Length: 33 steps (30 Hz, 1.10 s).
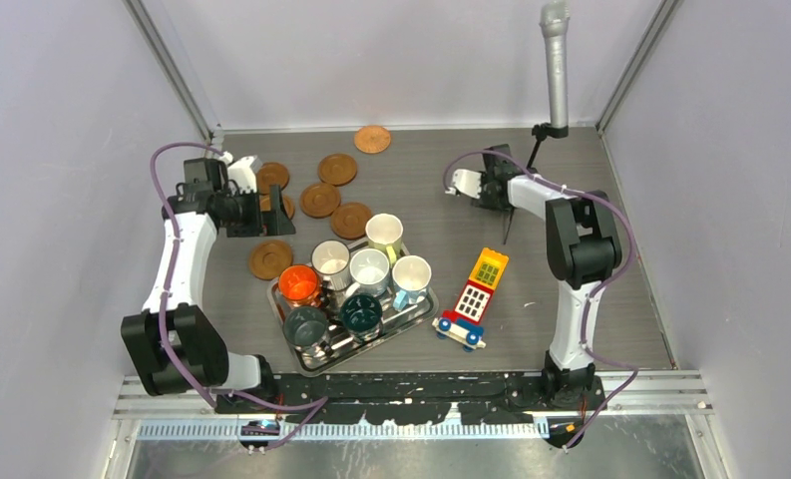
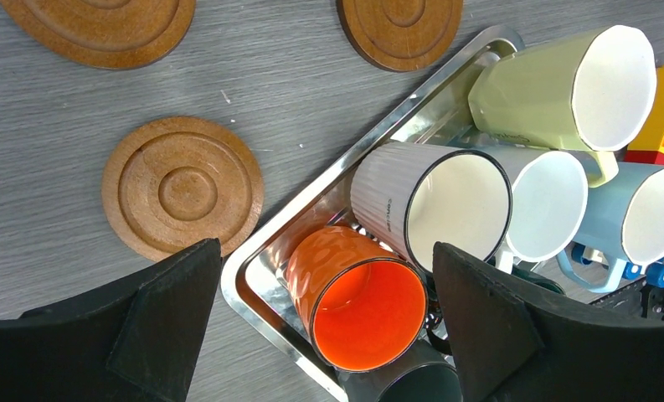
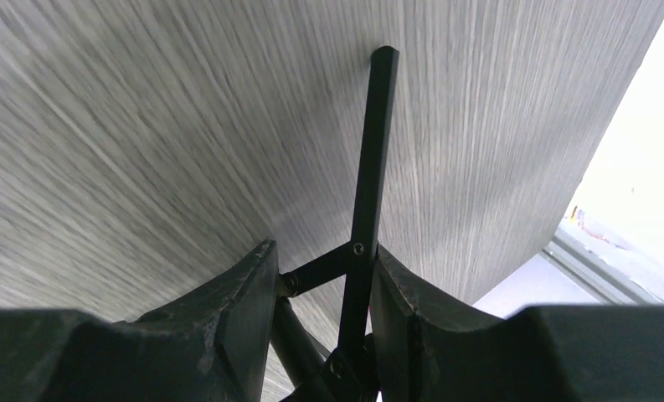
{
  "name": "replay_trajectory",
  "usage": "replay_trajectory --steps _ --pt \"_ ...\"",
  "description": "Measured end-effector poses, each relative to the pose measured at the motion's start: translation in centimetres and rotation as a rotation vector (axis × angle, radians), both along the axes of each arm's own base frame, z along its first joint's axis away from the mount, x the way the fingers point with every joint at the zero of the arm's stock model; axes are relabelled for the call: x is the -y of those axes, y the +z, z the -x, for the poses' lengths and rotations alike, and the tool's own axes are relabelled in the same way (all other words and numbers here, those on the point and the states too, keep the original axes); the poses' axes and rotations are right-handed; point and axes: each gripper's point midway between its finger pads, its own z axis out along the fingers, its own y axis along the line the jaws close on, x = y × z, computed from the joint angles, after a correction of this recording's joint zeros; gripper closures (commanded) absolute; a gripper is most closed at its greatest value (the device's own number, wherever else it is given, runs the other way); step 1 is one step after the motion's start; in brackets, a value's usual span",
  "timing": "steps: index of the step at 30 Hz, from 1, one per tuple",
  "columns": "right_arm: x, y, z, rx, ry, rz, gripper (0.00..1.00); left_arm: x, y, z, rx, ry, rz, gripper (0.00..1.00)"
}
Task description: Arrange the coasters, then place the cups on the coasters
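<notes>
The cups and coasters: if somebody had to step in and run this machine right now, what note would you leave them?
Left gripper: wide open, holding nothing.
Right gripper: jaws part-closed around a thin black bar; whether it grips it is unclear.
Coasters: seven, lying loose on the table, not arranged.
Cups: all seven crowded on the metal tray.
Done: nothing visible yet.
Left: arrange the coasters, then set a cup on each.
</notes>
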Motion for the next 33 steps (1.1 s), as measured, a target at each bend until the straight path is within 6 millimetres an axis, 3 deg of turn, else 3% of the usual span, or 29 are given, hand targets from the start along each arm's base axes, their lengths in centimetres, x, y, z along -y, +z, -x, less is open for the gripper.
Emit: replay_trajectory --steps 9,16,33 --pt "4.9 -0.1 1.5 -0.023 -0.053 0.009 0.52 0.0 -0.4 -0.1 -0.018 0.0 0.003 0.0" --pt "7.7 -0.2 4.1 -0.058 -0.098 0.007 0.53 0.0 -0.7 -0.2 -0.028 -0.001 0.005 0.0" --pt "9.6 -0.6 11.0 -0.119 -0.204 -0.024 0.55 0.0 -0.6 -0.1 -0.026 -0.008 0.005 0.0"
